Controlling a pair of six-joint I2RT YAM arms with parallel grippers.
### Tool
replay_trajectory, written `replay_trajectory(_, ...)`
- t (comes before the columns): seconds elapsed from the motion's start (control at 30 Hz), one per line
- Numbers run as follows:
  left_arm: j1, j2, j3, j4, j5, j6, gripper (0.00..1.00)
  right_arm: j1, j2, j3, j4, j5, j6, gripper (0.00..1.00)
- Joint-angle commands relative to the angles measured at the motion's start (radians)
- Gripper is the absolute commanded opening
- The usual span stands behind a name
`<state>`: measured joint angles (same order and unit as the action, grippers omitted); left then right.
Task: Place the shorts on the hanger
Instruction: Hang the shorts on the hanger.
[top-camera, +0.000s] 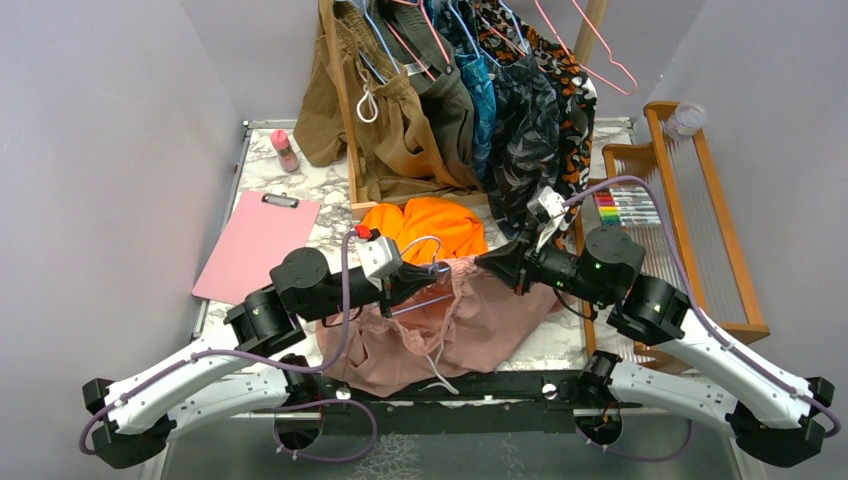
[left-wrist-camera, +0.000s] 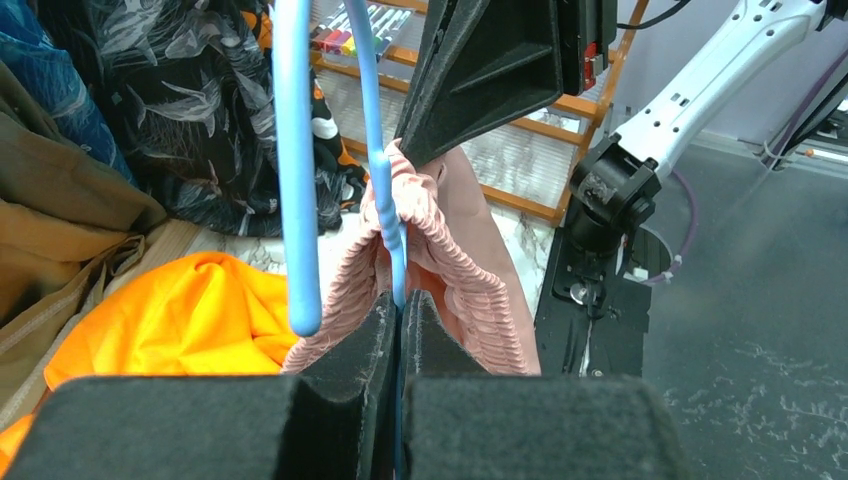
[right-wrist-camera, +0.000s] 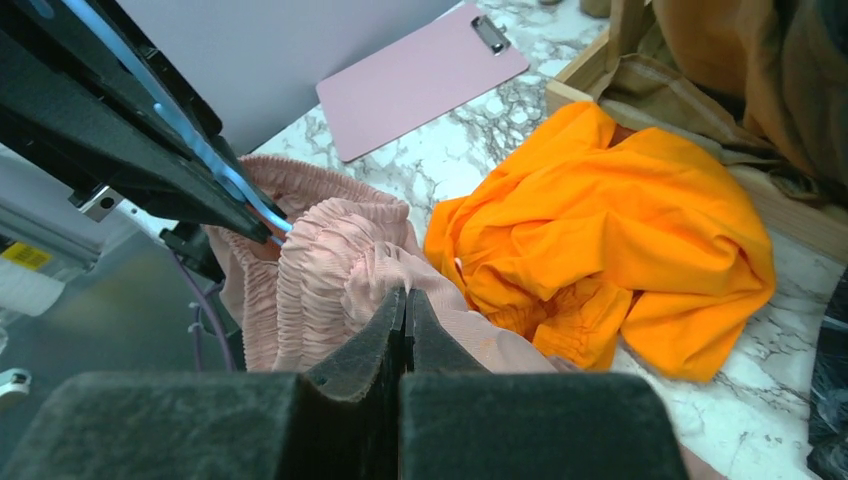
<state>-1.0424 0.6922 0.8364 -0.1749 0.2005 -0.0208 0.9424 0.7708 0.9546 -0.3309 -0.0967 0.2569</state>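
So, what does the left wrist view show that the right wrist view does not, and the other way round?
Only the left wrist view shows the curved hook end of the blue wire hanger and the coloured markers behind it.

Only the right wrist view shows the pink clipboard.

Both show the left gripper shut on the hanger's wire, the right gripper shut on the gathered waistband of the dusty pink shorts, and the orange shorts lying beside them.
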Motion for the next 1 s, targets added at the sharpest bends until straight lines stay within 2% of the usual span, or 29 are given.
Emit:
replay_trajectory(0.0, 0.0, -0.021, 0.089, -0.016, 0.0, 0.025, 0.0, 0.001, -0.037, 0.054, 0.001, 0.11, -0.006, 0.01)
replay_trajectory(0.23, -0.001, -0.017, 0.216, -0.111, 0.007, 0.074, 0.0, 0.001, -0.061, 0.183, -0.083, 0.32, 0.009, 0.01)
replay_trajectory(0.53, -0.001, 0.01, 0.29, -0.104, 0.047, 0.093, 0.0, 0.001, -0.037, 0.262, -0.172, 0.408, 0.075, 0.01)
replay_trajectory(0.57, -0.001, 0.023, 0.34, -0.105, 0.056, 0.116, 0.0, 0.001, -0.044, 0.296, -0.18, 0.396, 0.058, 0.33)
replay_trajectory(0.63, 0.001, 0.033, 0.381, -0.112, 0.056, 0.136, 0.0, 0.001, -0.049, 0.329, -0.173, 0.365, 0.017, 0.52)
replay_trajectory(0.73, 0.0, 0.056, 0.476, -0.134, 0.053, 0.171, 0.0, 0.001, -0.038, 0.411, -0.182, 0.302, -0.067, 0.61)
replay_trajectory(0.87, -0.001, 0.103, 0.614, -0.179, 0.059, 0.212, 0.0, 0.001, -0.021, 0.51, -0.198, 0.233, -0.152, 0.62)
replay_trajectory(0.97, 0.0, 0.127, 0.659, -0.215, 0.06, 0.235, 0.0, 0.0, -0.025, 0.524, -0.185, 0.144, -0.191, 0.62)
